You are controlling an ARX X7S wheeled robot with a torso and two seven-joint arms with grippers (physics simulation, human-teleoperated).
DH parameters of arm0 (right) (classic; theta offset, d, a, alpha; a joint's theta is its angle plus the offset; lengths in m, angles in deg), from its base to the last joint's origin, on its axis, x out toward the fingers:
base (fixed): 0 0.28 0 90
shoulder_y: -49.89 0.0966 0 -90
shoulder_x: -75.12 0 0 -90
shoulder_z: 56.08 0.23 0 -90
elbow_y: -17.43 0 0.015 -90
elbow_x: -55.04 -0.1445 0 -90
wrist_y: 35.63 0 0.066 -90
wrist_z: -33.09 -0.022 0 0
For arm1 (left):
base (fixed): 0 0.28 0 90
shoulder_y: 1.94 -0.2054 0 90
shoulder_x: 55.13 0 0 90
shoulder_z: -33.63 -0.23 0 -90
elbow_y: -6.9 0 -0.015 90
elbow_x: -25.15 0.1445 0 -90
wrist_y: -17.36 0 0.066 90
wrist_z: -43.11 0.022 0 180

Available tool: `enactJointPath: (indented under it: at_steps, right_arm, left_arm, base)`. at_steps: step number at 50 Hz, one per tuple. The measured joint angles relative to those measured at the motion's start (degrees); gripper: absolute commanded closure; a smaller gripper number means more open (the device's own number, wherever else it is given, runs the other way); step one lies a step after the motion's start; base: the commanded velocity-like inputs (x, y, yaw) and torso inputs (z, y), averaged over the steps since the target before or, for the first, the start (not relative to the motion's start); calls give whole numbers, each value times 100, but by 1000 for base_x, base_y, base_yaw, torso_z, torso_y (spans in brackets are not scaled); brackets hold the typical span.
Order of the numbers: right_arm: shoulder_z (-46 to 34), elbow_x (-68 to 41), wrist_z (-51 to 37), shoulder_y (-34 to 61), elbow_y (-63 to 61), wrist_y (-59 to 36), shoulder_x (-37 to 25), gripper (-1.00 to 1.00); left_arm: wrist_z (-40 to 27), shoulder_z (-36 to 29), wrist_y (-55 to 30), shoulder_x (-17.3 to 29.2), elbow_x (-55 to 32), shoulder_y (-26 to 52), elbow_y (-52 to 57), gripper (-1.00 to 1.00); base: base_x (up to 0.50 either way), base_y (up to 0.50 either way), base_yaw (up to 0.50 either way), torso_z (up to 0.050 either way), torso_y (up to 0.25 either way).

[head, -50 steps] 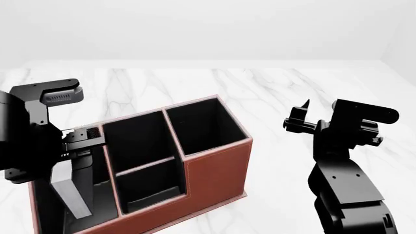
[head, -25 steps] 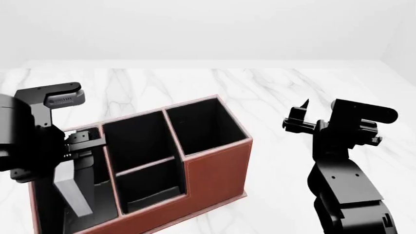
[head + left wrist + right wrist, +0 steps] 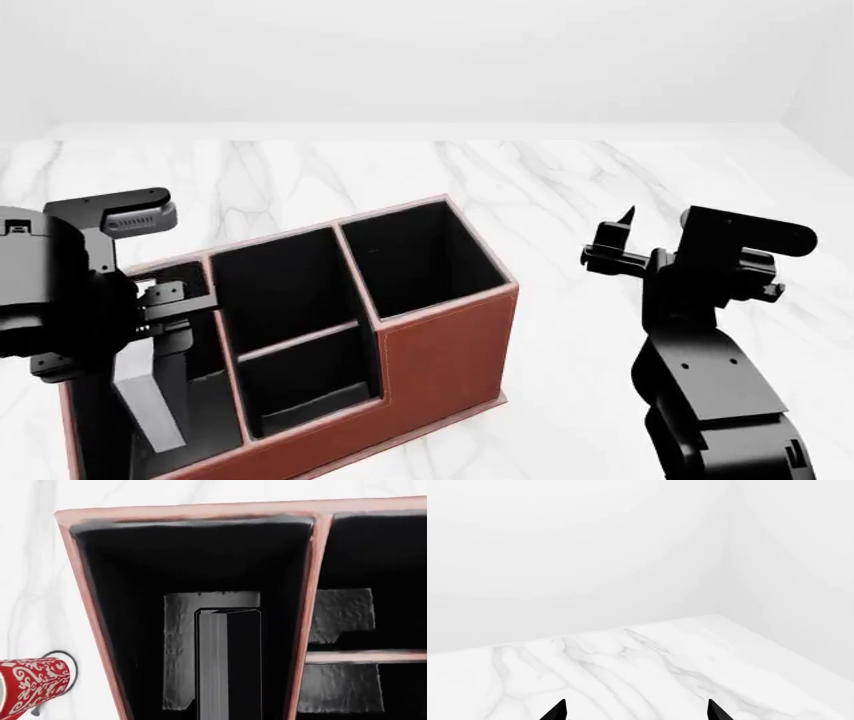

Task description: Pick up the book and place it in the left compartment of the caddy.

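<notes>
The red-brown caddy (image 3: 441, 350) stands at the table's centre-left. My left gripper (image 3: 163, 305) hangs over its left compartment (image 3: 207, 405), shut on the black book (image 3: 144, 405), which stands upright and slightly tilted inside that slot. In the left wrist view the book (image 3: 227, 665) shows edge-on, grey pages beside black cover, reaching down into the long slot (image 3: 133, 630) between the caddy's walls (image 3: 187, 512); its fingers are out of frame. My right gripper (image 3: 611, 240) hovers open to the right of the caddy, holding nothing; its fingertips (image 3: 557, 711) stand wide apart over bare marble.
A red-and-white patterned mug (image 3: 30, 682) lies on the table just outside the caddy's left wall. The caddy's tall square slot (image 3: 414, 255) and two small divided slots (image 3: 300, 340) are beside the book's slot. White marble table (image 3: 601, 170) extends behind and to the right.
My left arm has sunk slightly and shifted a little toward me, carrying the book a bit deeper into the left slot. The right arm has not moved.
</notes>
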Motion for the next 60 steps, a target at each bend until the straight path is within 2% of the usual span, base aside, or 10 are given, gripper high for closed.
enactJointPath:
  at_steps: [60]
  right_arm:
    - [-44,-113,-93,13,-112,-80,-79,-100]
  left_arm:
    - [1057,-261,370,-463,853,-1139,-1040,100]
  base:
    - [0,0,0,0,1]
